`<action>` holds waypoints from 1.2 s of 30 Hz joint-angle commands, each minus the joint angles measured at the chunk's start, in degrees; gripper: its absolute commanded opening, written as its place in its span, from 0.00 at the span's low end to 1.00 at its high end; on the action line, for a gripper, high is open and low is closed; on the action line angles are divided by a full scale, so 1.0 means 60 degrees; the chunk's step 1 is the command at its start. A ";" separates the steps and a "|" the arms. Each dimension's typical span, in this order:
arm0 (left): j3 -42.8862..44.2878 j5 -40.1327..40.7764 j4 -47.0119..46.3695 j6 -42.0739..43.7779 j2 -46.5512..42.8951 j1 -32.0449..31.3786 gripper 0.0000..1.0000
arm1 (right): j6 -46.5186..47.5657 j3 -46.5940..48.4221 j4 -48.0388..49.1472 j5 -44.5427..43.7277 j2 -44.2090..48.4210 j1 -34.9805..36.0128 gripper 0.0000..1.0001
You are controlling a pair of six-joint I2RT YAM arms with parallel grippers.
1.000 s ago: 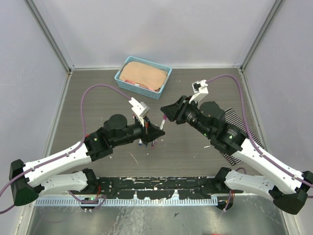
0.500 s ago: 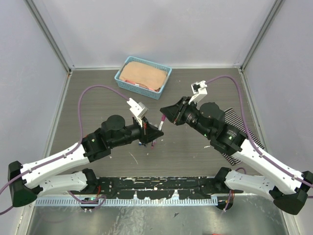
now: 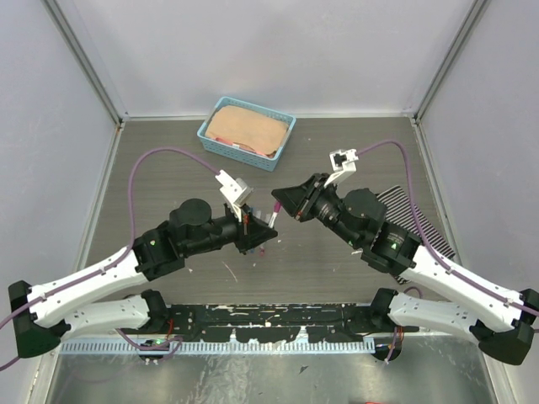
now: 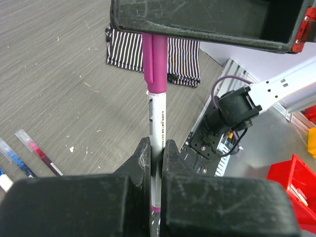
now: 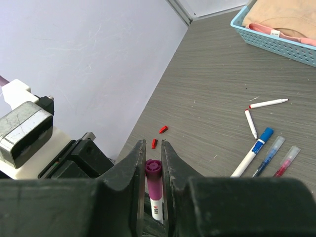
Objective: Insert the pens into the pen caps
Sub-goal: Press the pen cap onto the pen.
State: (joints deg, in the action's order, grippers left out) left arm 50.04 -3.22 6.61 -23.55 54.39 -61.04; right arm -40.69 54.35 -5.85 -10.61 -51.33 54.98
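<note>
A white-barrelled pen (image 4: 158, 118) stands out from my left gripper (image 4: 157, 148), which is shut on the barrel. A magenta pen cap (image 5: 153, 177) sits on the pen's far end, and my right gripper (image 5: 153, 153) is shut on that cap. In the top view the two grippers meet tip to tip above the table's middle, left gripper (image 3: 255, 229), right gripper (image 3: 282, 202), cap (image 3: 275, 209) between them. On the table lie two bare white pens (image 5: 268, 103), a pen with a blue cap (image 5: 254, 150), and two red caps (image 5: 163, 129).
A blue basket (image 3: 205, 132) with folded cloth stands at the back. A striped cloth (image 3: 417, 210) lies under my right arm. Beside the blue-capped pen lie a dark blue piece (image 5: 269, 155) and a maroon one (image 5: 286, 161).
My right gripper's jaws have closed on the magenta cap. Both arms have shifted a little to the left, with the pen still in the left gripper.
</note>
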 commanded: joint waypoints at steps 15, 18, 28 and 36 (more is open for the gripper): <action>0.1601 0.0941 -0.2290 0.0322 -0.0408 0.0075 0.00 | -0.0904 -0.1409 -0.2160 -0.0828 0.0033 0.2879 0.00; 0.1640 0.0930 -0.2417 0.0307 -0.0293 0.0069 0.00 | -0.1129 -0.1579 -0.2203 -0.1088 -0.0109 0.3351 0.00; 0.1794 0.0767 -0.2445 0.0309 -0.0068 0.0079 0.00 | -0.1542 -0.1643 -0.2617 -0.2349 -0.0103 0.4261 0.00; 0.0767 -0.0300 -0.1295 0.0501 0.0008 0.0067 0.00 | 0.0270 0.1041 -0.3669 -0.5534 0.0010 0.4269 0.36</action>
State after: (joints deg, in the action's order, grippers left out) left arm 52.73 -9.56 14.33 -21.19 54.98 -62.52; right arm -46.04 54.78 -15.27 -44.69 -49.67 77.06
